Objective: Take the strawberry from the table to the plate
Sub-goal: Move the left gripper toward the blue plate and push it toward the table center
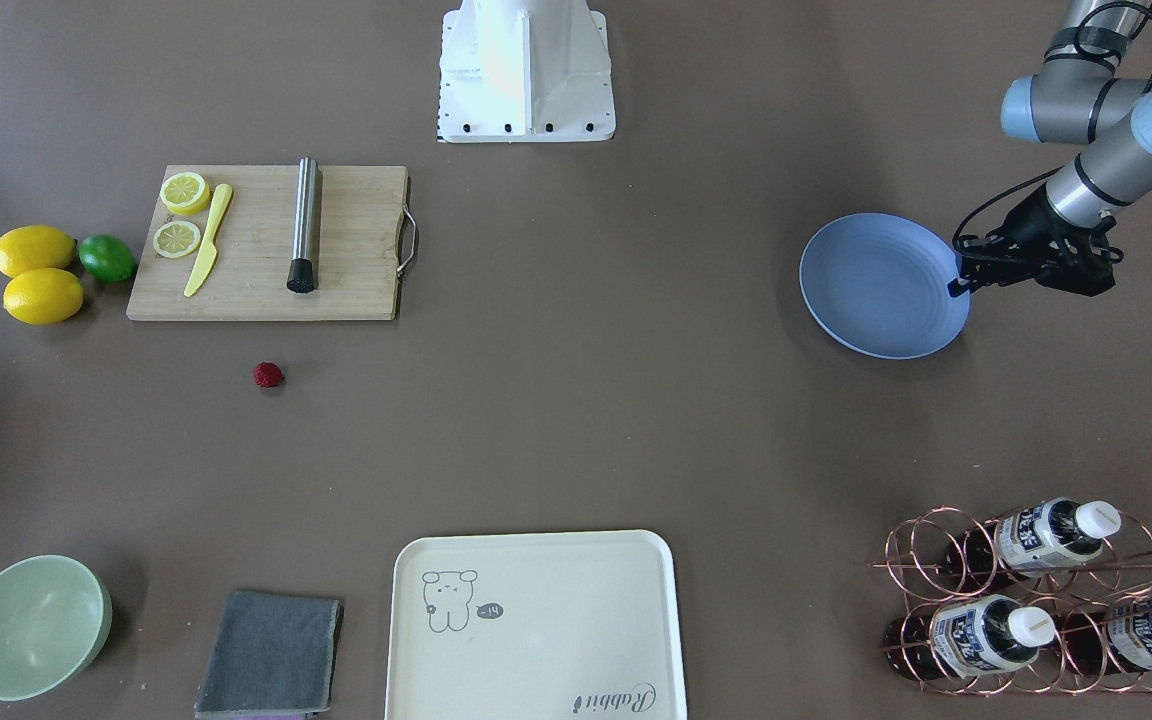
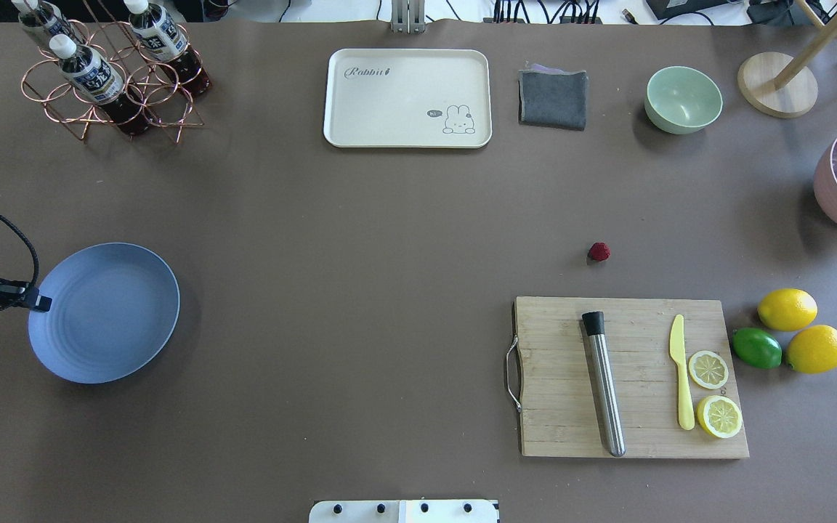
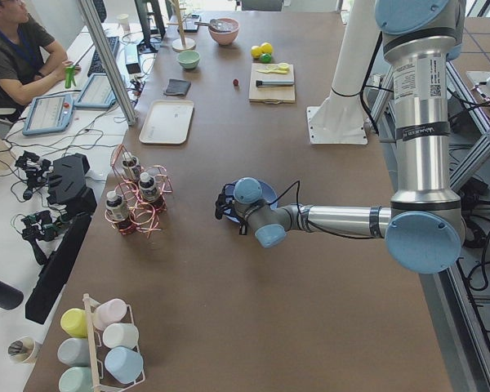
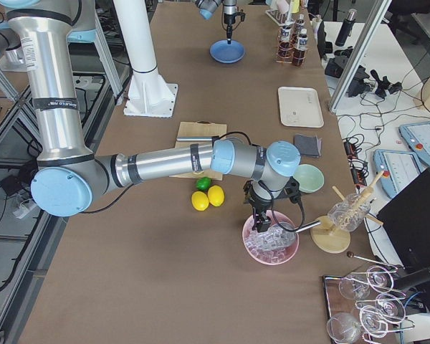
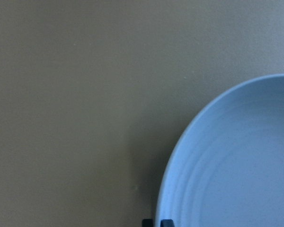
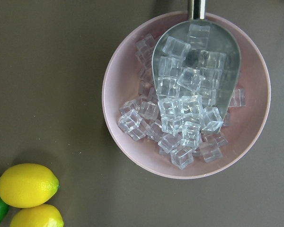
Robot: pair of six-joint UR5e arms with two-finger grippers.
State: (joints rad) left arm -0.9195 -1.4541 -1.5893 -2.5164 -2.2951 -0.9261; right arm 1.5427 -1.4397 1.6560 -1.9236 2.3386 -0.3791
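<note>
The strawberry [image 1: 268, 375] [image 2: 599, 252], small and dark red, lies on the bare table [image 2: 360, 240] just beyond the cutting board's far edge. At the other end of the table sits the light-blue plate [image 1: 884, 285] [image 2: 104, 312] [image 5: 236, 161], with nothing on it. My left gripper [image 1: 958, 288] [image 2: 41, 301] is at the plate's outer rim, its jaws pinching it. Far from the berry, my right gripper [image 4: 259, 221] hangs over a pink bowl of ice. It shows only in the right side view, so I cannot tell whether it is open or shut.
A wooden cutting board [image 2: 633, 378] carries a metal muddler, a yellow knife and lemon slices. Two lemons [image 2: 800, 330] and a lime [image 2: 756, 348] lie beside it. A cream tray [image 2: 407, 98], grey cloth [image 2: 553, 99], green bowl [image 2: 683, 99], bottle rack [image 2: 110, 80] and ice bowl [image 6: 187, 94] line the edges.
</note>
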